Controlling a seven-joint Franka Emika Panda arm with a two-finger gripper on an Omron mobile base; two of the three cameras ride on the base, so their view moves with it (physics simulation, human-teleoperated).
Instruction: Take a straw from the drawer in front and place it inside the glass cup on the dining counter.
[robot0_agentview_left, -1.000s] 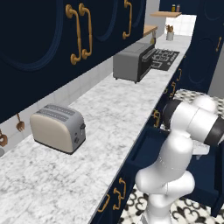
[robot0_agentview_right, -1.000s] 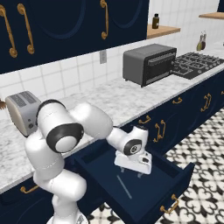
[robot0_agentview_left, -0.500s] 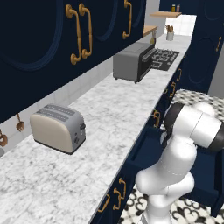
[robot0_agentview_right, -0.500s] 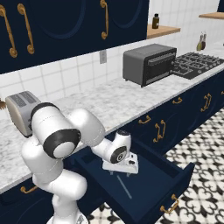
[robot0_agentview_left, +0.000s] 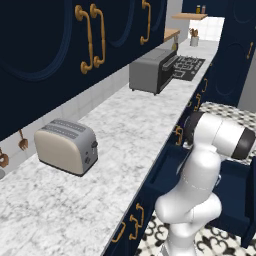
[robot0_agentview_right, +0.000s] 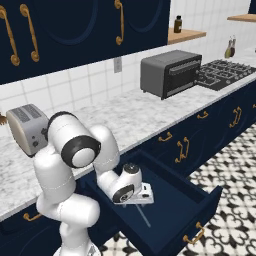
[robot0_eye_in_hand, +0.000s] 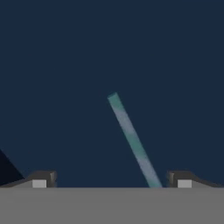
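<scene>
Left base view first: marble worktop with a toaster and a toaster oven, and the arm bends down over the open drawer.

Right base view: gripper is low inside the drawer, hovering over a thin pale straw lying flat on the drawer floor.

Hand view: the straw runs diagonally across the dark drawer floor, its near end closer to the right fingertip. Jaws are spread wide with nothing between them, so I'd say we're at the reach-for-the-straw step. Next it probably needs to shift a bit to center the straw, drop, and pinch.
</scene>
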